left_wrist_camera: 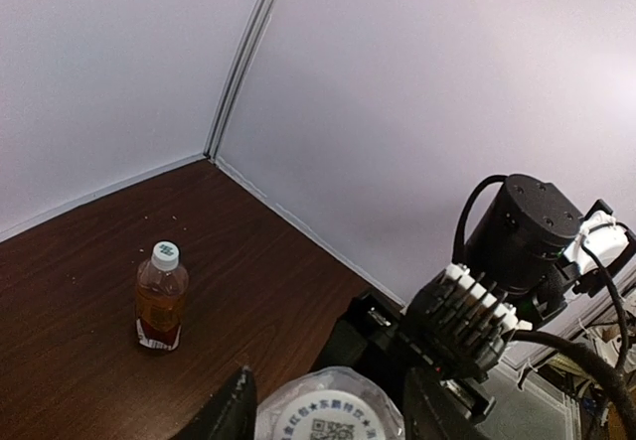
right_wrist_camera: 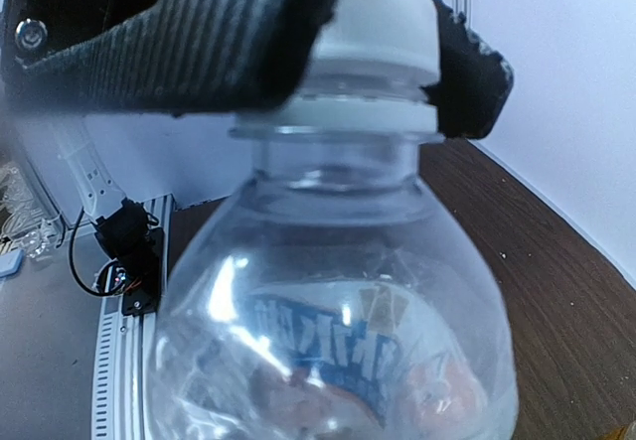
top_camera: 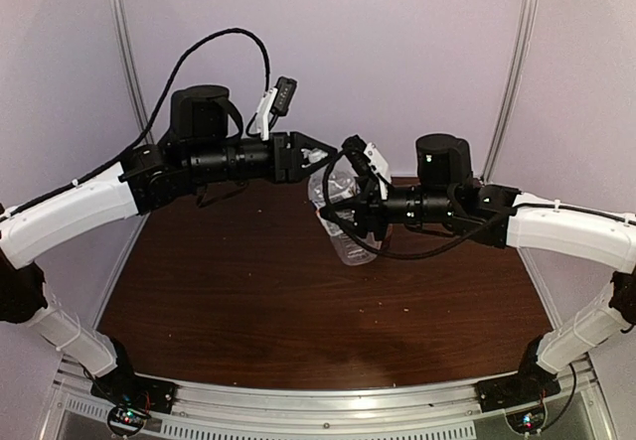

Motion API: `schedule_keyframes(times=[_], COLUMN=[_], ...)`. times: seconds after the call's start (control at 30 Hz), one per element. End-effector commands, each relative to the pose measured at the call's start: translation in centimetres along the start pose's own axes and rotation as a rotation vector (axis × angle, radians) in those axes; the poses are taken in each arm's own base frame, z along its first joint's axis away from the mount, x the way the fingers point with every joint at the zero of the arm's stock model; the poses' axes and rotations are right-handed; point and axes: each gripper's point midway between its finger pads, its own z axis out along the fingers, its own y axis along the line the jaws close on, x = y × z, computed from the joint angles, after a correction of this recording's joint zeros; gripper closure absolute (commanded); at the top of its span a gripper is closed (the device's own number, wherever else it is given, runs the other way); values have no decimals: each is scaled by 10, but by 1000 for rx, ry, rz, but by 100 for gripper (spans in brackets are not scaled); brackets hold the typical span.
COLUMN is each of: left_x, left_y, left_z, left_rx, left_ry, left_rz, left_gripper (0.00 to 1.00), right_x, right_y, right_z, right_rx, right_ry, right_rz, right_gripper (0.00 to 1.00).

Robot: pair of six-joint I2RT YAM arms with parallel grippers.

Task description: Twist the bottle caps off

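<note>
Pale lilac walls close in a dark wood-grain counter (top_camera: 248, 291), w/ both arms meeting above its far half. Right gripper (top_camera: 340, 212) is clamped on the upper body of the clear plastic bottle w/ white-blue label (top_camera: 350, 246), holding it tilted, neck toward the left arm; can't tell if its base touches the counter. Left gripper (top_camera: 320, 159) sits over that bottle's small white plastic screw cap (right_wrist_camera: 383, 18). Its ribbed black fingers (right_wrist_camera: 199, 33) straddle the cap on both sides, but whether they pinch it or sit slack around it can't be told from these views. Second small plastic bottle w/ amber liquid & red-white label (left_wrist_camera: 159, 306) stands upright alone, well apart near the back corner, its white cap (left_wrist_camera: 165, 253) on. Handling, as a guess: clear bottle looks empty or nearly so, so light & thin-walled. Its body will prob dent & twist if squeezed hard, so best held at the stiffer shoulder/neck ring. Cap is rigid, short & smooth-looking, w/ little to bite on, so fingers need to sit square on its side wall or they'll slip. Amber one looks fuller, so prob heavier & firmer, less likely to buckle.
</note>
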Motion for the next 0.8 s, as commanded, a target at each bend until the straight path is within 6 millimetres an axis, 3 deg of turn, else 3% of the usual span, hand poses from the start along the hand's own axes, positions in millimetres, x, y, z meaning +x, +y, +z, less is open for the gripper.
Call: schedule_keyframes(times=[0.0, 0.37, 0.5, 0.77], left_x=[-14, -11, -10, -9], left_y=[-9, -12, -30, -79], left_z=[-8, -38, -53, -84], left_rx=[16, 23, 122, 494], left_ry=[-47, -15, -1, -35], left_rz=[43, 229, 353, 497], left_gripper=[44, 23, 20, 20], right_x=[-13, -13, -14, -16], right_y=[6, 25, 46, 81], right_z=[-8, -12, -16, -19], right_rx=[-5, -111, -230, -475], right_ry=[-49, -46, -46, -35], right_rz=[-45, -72, -91, -66], right_gripper=[58, 55, 54, 54])
